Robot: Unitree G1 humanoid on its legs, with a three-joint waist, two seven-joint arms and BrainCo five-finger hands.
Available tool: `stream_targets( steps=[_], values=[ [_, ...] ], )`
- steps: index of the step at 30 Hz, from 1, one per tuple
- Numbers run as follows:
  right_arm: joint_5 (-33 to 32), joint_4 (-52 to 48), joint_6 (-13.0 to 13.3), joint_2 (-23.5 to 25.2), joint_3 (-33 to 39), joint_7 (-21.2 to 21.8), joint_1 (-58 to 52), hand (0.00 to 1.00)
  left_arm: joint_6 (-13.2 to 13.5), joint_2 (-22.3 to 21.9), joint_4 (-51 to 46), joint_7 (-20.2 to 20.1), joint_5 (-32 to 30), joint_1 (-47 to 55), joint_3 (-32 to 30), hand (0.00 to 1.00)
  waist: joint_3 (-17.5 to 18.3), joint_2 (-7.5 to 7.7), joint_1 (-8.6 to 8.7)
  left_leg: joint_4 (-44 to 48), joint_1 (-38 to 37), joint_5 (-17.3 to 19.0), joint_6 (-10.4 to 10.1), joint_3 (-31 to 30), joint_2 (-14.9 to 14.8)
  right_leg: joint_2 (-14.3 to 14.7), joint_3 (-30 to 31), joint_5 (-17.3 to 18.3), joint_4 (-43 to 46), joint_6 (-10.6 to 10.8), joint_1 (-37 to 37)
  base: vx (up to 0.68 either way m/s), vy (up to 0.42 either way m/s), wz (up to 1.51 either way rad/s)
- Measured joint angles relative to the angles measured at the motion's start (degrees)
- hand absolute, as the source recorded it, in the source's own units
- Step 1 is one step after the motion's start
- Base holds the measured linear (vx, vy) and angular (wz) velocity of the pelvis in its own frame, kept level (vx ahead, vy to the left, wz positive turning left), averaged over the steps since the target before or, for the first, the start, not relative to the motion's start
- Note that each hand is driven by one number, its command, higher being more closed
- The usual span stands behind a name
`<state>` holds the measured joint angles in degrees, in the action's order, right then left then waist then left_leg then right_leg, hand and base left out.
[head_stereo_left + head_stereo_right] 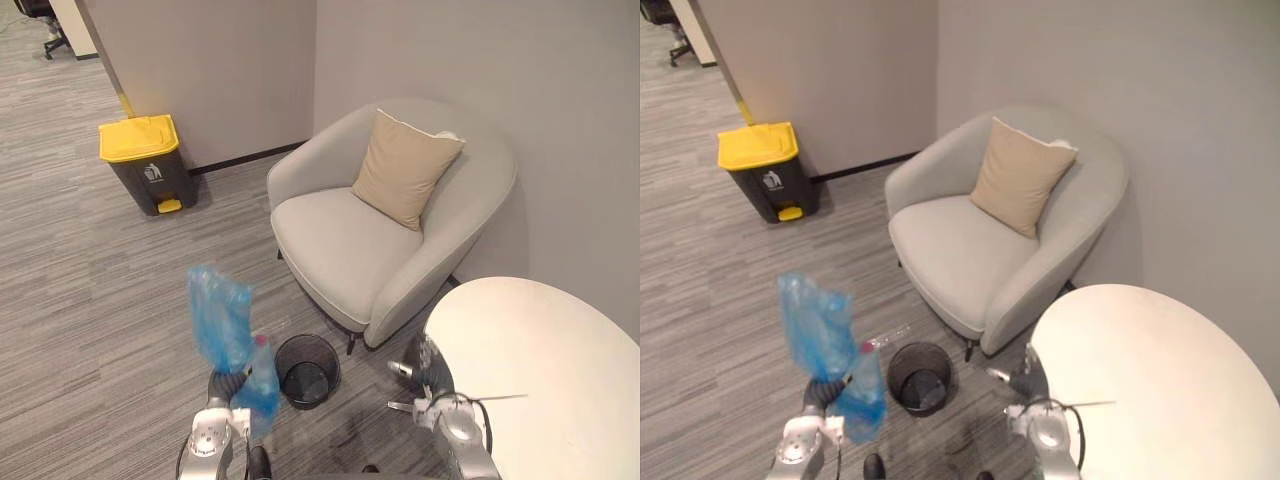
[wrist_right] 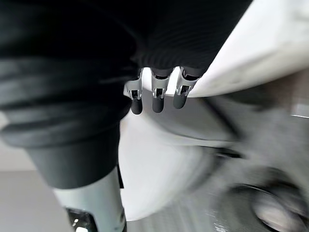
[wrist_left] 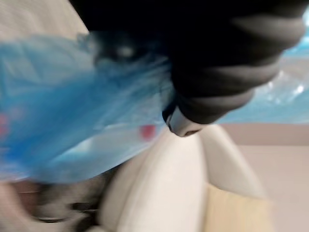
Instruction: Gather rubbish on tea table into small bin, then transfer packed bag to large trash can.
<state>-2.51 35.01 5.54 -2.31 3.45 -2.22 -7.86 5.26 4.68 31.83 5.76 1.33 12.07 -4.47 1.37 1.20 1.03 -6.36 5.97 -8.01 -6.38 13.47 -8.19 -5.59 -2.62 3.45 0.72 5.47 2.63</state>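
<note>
The second half of the task is in hand, by my reading. The worktop looks bare where it shows, and the blue bag is out of the small bin and up in the air.

The left robot hand is clenched on the bag at a gathered neck. One part of the bag stands up above the robot hand and a fuller part hangs just beside it, on the side toward the small bin. Something red-capped shows at the bag's edge, but I cannot tell whether it is inside. In the left wrist view the blue film lies right against the hand's dark cover.

The right robot hand is empty, its fingers relaxed and straight. It is close by the worktop's rim, with the small bin on the floor between the two robot hands.

The next move, as I judge it, is to carry the bag to the large can. This stands well apart from the left robot hand, ahead across the carpet by the wall, with the armchair off to one side. Its yellow lid is down, so it must be opened first, by the foot pedal or with the free right robot hand. The grip on the neck must hold through the walk so that nothing spills.
</note>
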Motion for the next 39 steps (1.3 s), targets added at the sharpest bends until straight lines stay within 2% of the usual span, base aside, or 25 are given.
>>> stream_targets(
  steps=[5, 10, 13, 14, 16, 17, 18, 19, 20, 22, 23, 24, 25, 26, 27, 28, 30, 31, 32, 33, 34, 36, 37, 38, 39],
  values=[
    [0.2, 3.5, -1.1, -0.1, 0.4, 0.0, 0.6, 0.0, -0.9, 0.1, 6.2, -1.0, 0.0, 0.2, -0.7, 1.0, -0.4, -0.13, -0.16, 0.0, -1.3, 0.3, -0.1, 0.1, 0.2, -0.2, 0.0, 0.5, 0.1, 0.0, -1.3, 0.07, -0.018, -0.01],
    [0.4, 9.1, -1.3, -0.6, 0.4, -0.1, 4.3, 0.0, -0.9, 0.1, 10.8, -1.1, 0.0, -0.3, -0.7, 1.0, -3.8, -0.12, -0.41, 0.1, -3.0, 0.7, -0.1, 1.2, 0.6, -0.5, 1.2, 0.9, 0.8, 0.1, -2.2, 0.03, 0.006, -0.1],
    [1.8, 9.9, -1.6, -0.6, 0.2, -0.5, 7.5, 0.0, -0.9, 0.1, 12.9, -1.1, 0.0, -2.0, -0.7, 1.0, -7.6, 0.05, -1.49, 0.4, -2.6, 0.6, 0.1, 4.0, 0.6, -0.5, 4.1, 0.9, 3.9, 0.2, 1.5, -0.04, 0.021, -0.4],
    [2.3, 9.9, -1.6, -0.6, 0.0, -0.6, 7.7, 0.0, -0.9, 0.1, 12.9, -1.1, 0.0, -2.0, -0.7, 1.0, -7.6, 0.1, -1.53, 0.4, -2.1, 0.5, 0.2, 4.2, 0.6, -0.5, 4.4, 0.9, 4.5, 0.2, 2.2, -0.07, 0.025, -0.41],
    [2.6, 9.9, -1.7, -0.6, -1.0, -1.2, 8.1, 0.0, -0.9, 0.3, 12.7, -1.1, 0.5, -2.8, -0.6, 1.0, -8.5, 0.49, -1.5, 3.2, 0.4, 1.6, 1.4, 4.4, 0.7, -0.9, 4.3, 0.9, 8.6, 0.2, 5.6, -0.05, 0.02, -0.09],
    [2.6, 9.9, -1.7, -0.9, -1.8, -1.3, 8.0, 0.0, -0.9, 0.1, 12.1, -1.1, 1.1, -3.8, -0.6, 1.0, -9.3, 0.75, -1.51, 7.8, 2.1, 4.9, 3.0, 3.3, 1.1, -1.7, 4.3, 0.8, 12.2, 0.3, 6.9, -0.04, 0.041, 0.03],
    [2.6, 9.9, -1.7, -0.8, -1.9, -1.3, 7.8, 0.0, -0.9, 0.0, 11.8, -1.1, 1.1, -3.8, -0.6, 1.0, -9.3, 0.77, -1.58, 8.5, 2.2, 5.3, 3.4, 3.2, 1.0, -1.7, 4.5, 0.7, 12.0, 0.7, 6.5, -0.04, 0.041, 0.14],
    [2.6, 9.8, -1.9, -0.7, -2.3, -1.4, 7.3, 0.0, -0.6, -0.1, 10.7, -1.0, 1.2, -3.8, -0.9, 1.0, -10.0, 0.45, -1.56, 10.8, 2.5, 6.3, 3.9, 3.3, 0.3, -2.0, 4.8, 5.8, 21.6, 1.8, 7.4, -0.04, -0.005, 0.49],
    [2.6, 9.7, -1.9, -0.2, -2.7, -1.5, 6.2, 0.0, -0.6, 0.2, 9.9, -1.0, 1.2, -3.8, -0.9, 1.0, -9.8, 1.34, -1.31, 13.6, 3.4, 6.9, 4.1, 1.3, 1.1, -2.1, 4.9, 9.6, 33.4, 2.8, 8.2, -0.03, -0.027, 0.63],
    [2.6, 9.7, -1.9, -0.1, -3.7, -1.6, 5.9, 0.0, -0.6, 0.2, 9.2, -0.9, 1.2, -3.4, -1.0, 1.0, -9.0, 2.66, -1.95, 16.3, 5.4, 7.1, 4.0, -0.4, 2.5, -1.6, 6.1, 11.8, 38.0, 2.5, 7.5, -0.05, -0.066, 0.66],
    [2.7, 9.6, -1.8, -0.4, -3.8, -1.9, 6.4, 0.0, -0.7, -0.1, 9.3, -0.9, 1.2, -3.4, -1.3, 1.0, -9.0, 2.61, -2.77, 17.3, 6.5, 6.9, 3.8, -1.1, 2.5, -1.0, 6.8, 12.6, 34.6, 2.5, 6.6, -0.05, -0.064, 0.35],
    [2.7, 9.6, -1.8, -0.5, -3.8, -2.1, 6.8, 0.0, -0.7, -0.5, 9.2, -0.9, 1.2, -3.3, -1.3, 1.0, -9.1, 2.14, -3.18, 17.2, 6.8, 6.8, 3.6, -1.2, 2.3, -0.6, 6.9, 13.0, 32.8, 1.9, 6.1, -0.13, -0.044, -0.12],
    [2.6, 9.5, -1.6, -0.6, -3.8, -2.6, 8.0, 0.0, -0.7, -1.4, 9.0, -0.8, 1.2, -3.1, -1.2, 1.0, -9.0, 1.47, -4.65, 16.8, 8.3, 5.8, 3.4, -1.0, 1.8, -0.1, 6.8, 14.1, 27.3, 0.2, 5.3, -0.13, -0.044, -0.24],
    [2.6, 9.4, -1.6, -0.5, -3.9, -2.7, 8.4, 0.0, -0.7, -1.6, 8.9, -0.8, 1.2, -2.9, -1.1, 1.0, -9.0, 1.44, -4.77, 16.5, 9.0, 5.3, 3.5, -0.9, 1.6, -0.1, 6.5, 14.8, 25.7, -0.7, 5.0, -0.22, -0.095, -0.11],
    [2.6, 8.8, -1.5, -0.5, -4.2, -2.9, 9.3, 0.0, -0.7, -1.9, 8.7, -0.8, 1.2, -2.8, -0.6, 1.0, -9.5, 0.73, -4.75, 16.3, 11.5, 3.6, 3.4, -1.7, 1.6, -0.1, 5.7, 16.4, 22.2, -1.3, 5.1, -0.23, -0.097, 0.42],
    [2.6, 8.7, -1.6, -1.3, -3.9, -3.4, 10.0, 0.0, -0.8, -2.8, 8.5, -0.7, 1.2, -3.5, 0.3, 1.0, -10.8, -1.45, -4.06, 14.8, 12.2, 1.3, 3.0, -3.9, 0.9, 1.1, 3.4, 15.3, 21.9, -1.9, 5.2, -0.25, -0.097, 0.54],
    [2.6, 8.7, -1.6, -1.8, -3.7, -3.9, 8.8, 0.0, -0.8, -3.6, 7.6, -0.6, 1.4, -3.3, 1.7, 1.0, -10.8, -3.04, -4.14, 11.8, 12.0, -2.1, 2.4, -5.6, 0.4, 2.4, 1.1, 14.8, 22.2, -2.6, 5.2, -0.23, -0.101, 0.58],
    [2.7, 8.6, -1.7, -1.9, -3.6, -4.4, 8.1, 0.0, -0.7, -3.9, 6.7, -0.5, 1.9, -2.7, 2.0, 1.0, -10.4, -3.97, -4.1, 9.1, 11.8, -2.2, 1.9, -6.5, -0.2, 3.3, -0.6, 14.1, 22.0, -3.5, 5.3, -0.24, -0.102, 0.8],
    [2.8, 8.4, -1.8, -1.5, -2.9, -4.8, 7.7, 0.0, -0.8, -3.9, 6.1, -0.5, 2.3, -2.5, 2.2, 1.0, -10.2, -4.16, -3.64, 6.7, 11.7, 2.0, 2.0, -5.5, -0.4, 2.4, -3.6, 12.2, 19.3, -4.9, 5.1, -0.18, -0.044, 0.74],
    [2.9, 8.3, -1.8, -0.9, -2.3, -4.9, 7.6, 0.0, -0.8, -3.9, 5.8, -0.5, 2.3, -2.9, 2.4, 1.0, -10.4, -3.32, -3.3, 7.6, 12.3, 4.2, 2.6, -4.0, -0.3, 1.5, -4.8, 11.4, 18.2, -5.0, 5.2, -0.28, -0.048, 0.88],
    [3.2, 8.3, -2.0, -0.7, -1.0, -5.4, 7.9, 0.0, -0.7, -3.7, 5.6, -0.5, 2.2, -4.0, 3.0, 1.0, -11.3, -1.68, -3.26, 14.3, 13.8, 4.7, 4.1, -0.8, 0.2, -0.7, -6.1, 10.1, 17.4, -5.2, 5.2, -0.25, -0.048, 0.79],
    [4.8, 8.3, -2.1, -1.5, -0.7, -5.6, 7.1, 0.0, -0.7, -3.8, 5.5, -0.7, 2.2, -4.1, 4.4, 1.0, -11.2, -1.01, -2.89, 30.1, 14.1, 8.2, 4.5, 2.5, -0.6, -3.1, -9.1, 8.4, 15.8, -4.7, 5.1, -0.2, -0.013, 0.84],
    [4.9, 8.7, -2.1, -2.2, -0.7, -5.6, 6.5, 0.0, -0.7, -3.9, 6.0, -1.0, 2.2, -4.2, 5.1, 1.0, -10.4, -2.41, -2.74, 33.9, 11.8, 11.8, 4.1, 3.9, -2.2, -3.4, -10.7, 7.5, 14.8, -4.3, 5.1, -0.1, 0.055, 0.65],
    [4.9, 8.8, -2.2, -2.3, -0.7, -5.6, 6.4, 0.0, -0.7, -3.8, 6.1, -1.0, 2.2, -4.2, 5.2, 1.0, -10.1, -2.8, -2.63, 33.6, 10.9, 13.0, 3.7, 4.3, -2.5, -3.4, -11.3, 7.1, 14.3, -4.0, 5.1, -0.08, 0.121, 0.8],
    [4.9, 8.9, -2.4, -2.5, -0.2, -5.6, 6.6, 0.0, -0.7, -3.7, 6.3, -1.0, 2.2, -4.7, 5.3, 1.0, -9.7, -3.69, -2.12, 29.2, 7.2, 15.3, 2.6, 6.1, -3.0, -3.5, -13.0, 5.6, 12.8, -3.1, 5.1, -0.05, 0.172, 0.73]
  ],
)
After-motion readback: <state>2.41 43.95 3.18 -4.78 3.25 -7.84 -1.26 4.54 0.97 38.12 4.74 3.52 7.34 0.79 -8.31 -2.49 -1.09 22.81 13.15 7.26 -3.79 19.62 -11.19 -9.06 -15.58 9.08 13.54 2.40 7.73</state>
